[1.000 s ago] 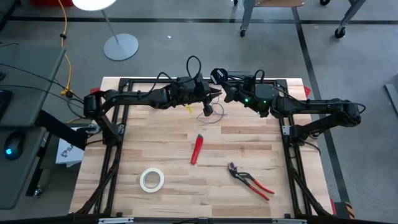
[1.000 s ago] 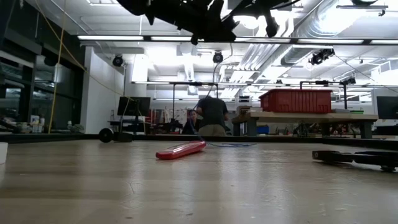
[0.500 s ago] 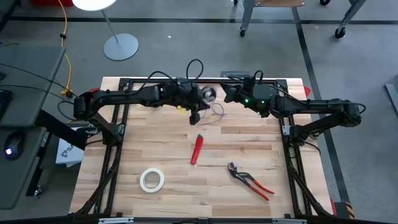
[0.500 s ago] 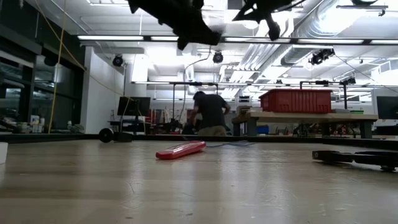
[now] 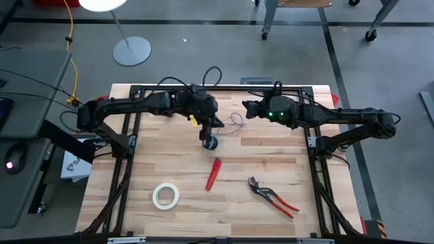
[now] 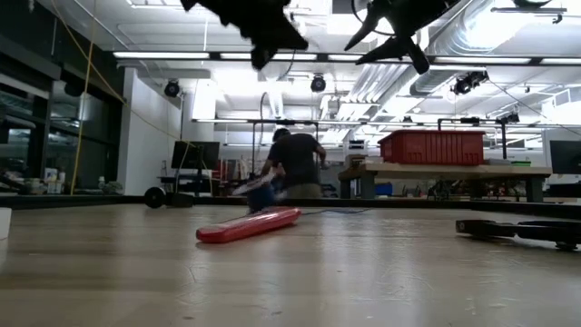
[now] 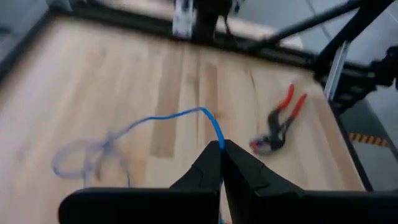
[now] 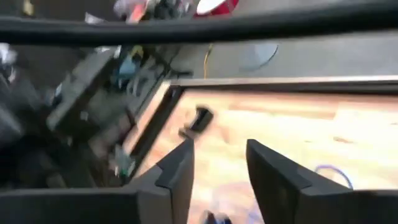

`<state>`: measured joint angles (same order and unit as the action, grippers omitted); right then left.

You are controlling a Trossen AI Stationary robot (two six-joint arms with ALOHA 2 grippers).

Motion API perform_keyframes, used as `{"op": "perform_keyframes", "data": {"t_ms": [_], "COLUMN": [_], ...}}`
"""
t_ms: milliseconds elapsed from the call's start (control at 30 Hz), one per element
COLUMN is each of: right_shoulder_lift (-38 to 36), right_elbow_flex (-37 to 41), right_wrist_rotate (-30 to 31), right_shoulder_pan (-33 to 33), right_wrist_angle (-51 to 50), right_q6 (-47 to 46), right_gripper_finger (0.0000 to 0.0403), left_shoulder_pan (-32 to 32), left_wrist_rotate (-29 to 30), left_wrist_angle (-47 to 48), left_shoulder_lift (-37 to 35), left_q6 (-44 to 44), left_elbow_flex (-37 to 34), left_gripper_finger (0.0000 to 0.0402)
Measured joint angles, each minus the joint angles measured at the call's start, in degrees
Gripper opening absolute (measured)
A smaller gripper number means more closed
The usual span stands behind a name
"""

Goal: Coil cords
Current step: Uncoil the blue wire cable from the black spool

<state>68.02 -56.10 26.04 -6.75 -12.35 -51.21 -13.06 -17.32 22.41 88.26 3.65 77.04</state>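
Observation:
The cord is a thin blue wire (image 7: pixel 177 116). It runs from my left gripper (image 7: pixel 221 144), which is shut on it, to loose loops (image 7: pixel 87 155) lying on the wood at the table's far middle (image 5: pixel 234 122). Its small round spool (image 5: pixel 211 142) sits just near-side of my left gripper (image 5: pixel 206 130). In the low view the spool (image 6: pixel 259 193) is a blur at table height, so I cannot tell whether it rests or hangs. My right gripper (image 5: pixel 247 108) hovers open to the right of the loops, with nothing between its fingers (image 8: pixel 177 168). My left gripper pinches a single strand of the wire (image 7: pixel 216 135) between its two fingertips, only at their free ends. The strand arcs away from the tips and drops slack to the loops on the table.
A red-handled tool (image 5: pixel 213 174) lies on the table's middle, just near-side of the spool. Red-handled pliers (image 5: pixel 272 196) lie at the near right and a white tape roll (image 5: pixel 165 195) at the near left. A person stands in the room beyond the table (image 6: pixel 295 163).
My right gripper has opened, and the spool has dropped toward the table beside the red tool. My left gripper, shut on the wire, has drawn away from my right gripper toward the near edge. The red tool has slid nearer and turned a little.

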Motion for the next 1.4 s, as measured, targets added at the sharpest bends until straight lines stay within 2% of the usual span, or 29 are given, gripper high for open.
{"op": "perform_keyframes", "data": {"t_ms": [200, 367, 600, 733, 900, 1033, 1167, 1400], "right_shoulder_lift": [-4.2, -6.9, -6.7, -4.9, -1.6, 0.8, 1.5, 1.9], "right_elbow_flex": [0.0, 0.0, 0.0, 0.0, 0.0, 0.0, 0.0, 0.0], "right_wrist_rotate": [-4.2, -14.3, -23.5, -23.6, -23.4, -19.4, -18.7, -18.6], "right_shoulder_pan": [0.0, 0.0, 0.0, 0.0, 0.0, 0.0, 0.0, -2.6], "right_wrist_angle": [-6.4, -11.4, -17.3, -19.9, -24.0, -26.8, -25.3, -24.9], "right_q6": [8.3, 13.7, 17.2, 19.3, 22.5, 23.0, 24.9, 26.4], "right_gripper_finger": [0.0158, 0.0158, 0.0158, 0.0158, 0.0158, 0.0158, 0.0158, 0.0158], "left_shoulder_pan": [-2.9, -6.0, -8.4, -8.4, -8.4, -8.4, -8.3, -8.2], "left_wrist_rotate": [2.8, 3.0, 3.3, 5.8, 6.1, 6.1, 6.1, 5.5], "left_wrist_angle": [1.0, 1.9, 0.3, -0.5, -0.7, -0.9, -0.9, -6.5], "left_shoulder_lift": [-1.2, -1.2, -1.2, -1.2, -1.2, -1.2, -1.2, -1.2], "left_q6": [-6.5, -7.1, -7.3, -7.0, -6.8, -3.8, -0.7, 4.3], "left_elbow_flex": [8.1, 17.7, 32.1, 38.8, 45.6, 50.5, 54.5, 57.6], "left_gripper_finger": [0.0, 0.0, 0.0, 0.0, 0.0, 0.0, 0.0, 0.0]}}
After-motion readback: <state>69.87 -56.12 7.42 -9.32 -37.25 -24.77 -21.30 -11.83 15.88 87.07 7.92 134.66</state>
